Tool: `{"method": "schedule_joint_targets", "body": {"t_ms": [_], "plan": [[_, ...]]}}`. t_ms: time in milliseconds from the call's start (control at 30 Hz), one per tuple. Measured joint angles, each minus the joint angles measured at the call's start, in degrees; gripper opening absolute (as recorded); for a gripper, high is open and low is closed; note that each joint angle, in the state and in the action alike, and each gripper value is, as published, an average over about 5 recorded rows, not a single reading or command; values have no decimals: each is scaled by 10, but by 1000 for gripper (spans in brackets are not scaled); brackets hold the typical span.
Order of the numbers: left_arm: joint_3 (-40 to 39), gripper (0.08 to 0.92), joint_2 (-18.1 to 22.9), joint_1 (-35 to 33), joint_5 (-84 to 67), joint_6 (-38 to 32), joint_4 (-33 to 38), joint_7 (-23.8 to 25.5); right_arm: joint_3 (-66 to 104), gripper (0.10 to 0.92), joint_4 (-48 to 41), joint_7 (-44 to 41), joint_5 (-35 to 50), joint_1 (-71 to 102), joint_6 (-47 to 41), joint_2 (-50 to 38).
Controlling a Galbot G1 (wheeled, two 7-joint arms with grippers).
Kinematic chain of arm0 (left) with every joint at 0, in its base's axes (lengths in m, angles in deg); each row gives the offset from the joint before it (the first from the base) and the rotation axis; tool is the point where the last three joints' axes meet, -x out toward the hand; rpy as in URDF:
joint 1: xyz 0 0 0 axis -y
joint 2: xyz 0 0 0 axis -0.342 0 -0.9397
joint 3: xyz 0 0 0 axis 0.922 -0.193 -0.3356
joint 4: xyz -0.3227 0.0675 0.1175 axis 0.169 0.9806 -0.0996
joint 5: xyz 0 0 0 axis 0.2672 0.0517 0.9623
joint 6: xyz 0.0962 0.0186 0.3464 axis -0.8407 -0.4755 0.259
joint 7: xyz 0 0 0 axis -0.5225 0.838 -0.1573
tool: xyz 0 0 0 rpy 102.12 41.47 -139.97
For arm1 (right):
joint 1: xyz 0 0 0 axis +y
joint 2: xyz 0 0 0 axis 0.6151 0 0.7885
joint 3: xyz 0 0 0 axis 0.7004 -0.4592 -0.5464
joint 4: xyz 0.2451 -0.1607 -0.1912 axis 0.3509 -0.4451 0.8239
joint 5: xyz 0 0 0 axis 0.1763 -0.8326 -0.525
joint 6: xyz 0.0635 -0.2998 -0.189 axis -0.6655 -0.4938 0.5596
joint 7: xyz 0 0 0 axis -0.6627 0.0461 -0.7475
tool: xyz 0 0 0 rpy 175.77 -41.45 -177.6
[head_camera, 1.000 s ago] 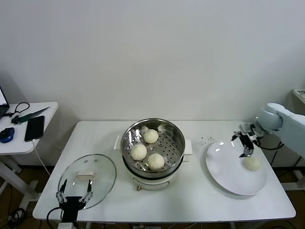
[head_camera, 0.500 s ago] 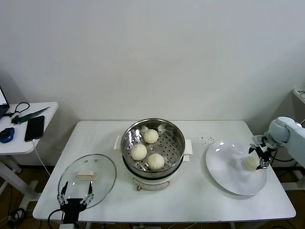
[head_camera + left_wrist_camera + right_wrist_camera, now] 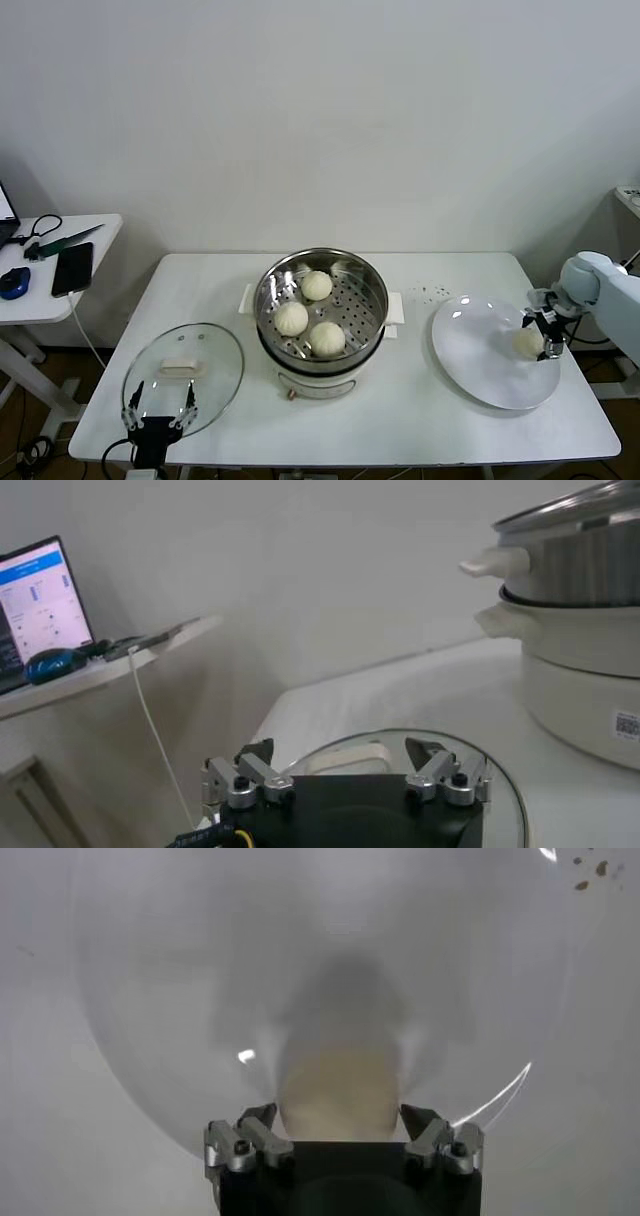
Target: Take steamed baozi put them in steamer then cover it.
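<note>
The steamer stands mid-table with three baozi on its perforated floor. The fourth baozi lies on the white plate at the right. My right gripper is low at the plate's right side, open, with that baozi between its fingers. My left gripper is open and parked at the table's front left, just above the clear glass lid. The lid's white handle lies ahead of it in the left wrist view, with the steamer's side beyond.
A small side table at the left holds a phone, a mouse and scissors. A laptop screen shows in the left wrist view. Dark crumbs lie on the table behind the plate.
My right gripper has moved from above the plate's back edge to its right side and come down around the baozi. The left arm has barely moved.
</note>
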Motion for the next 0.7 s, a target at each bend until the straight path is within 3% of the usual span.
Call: {"method": "schedule_joint_targets", "body": {"t_ms": [200, 467, 700], "plan": [[0, 823, 0, 2, 0, 2, 2, 0, -5, 703, 1, -2, 8, -3, -5, -2], [-6, 823, 0, 2, 0, 1, 4, 1, -34, 687, 18, -2, 50, -28, -23, -10], [-12, 823, -1, -4, -2, -3, 9, 3, -120, 687, 45, 6, 142, -117, -57, 1]]}}
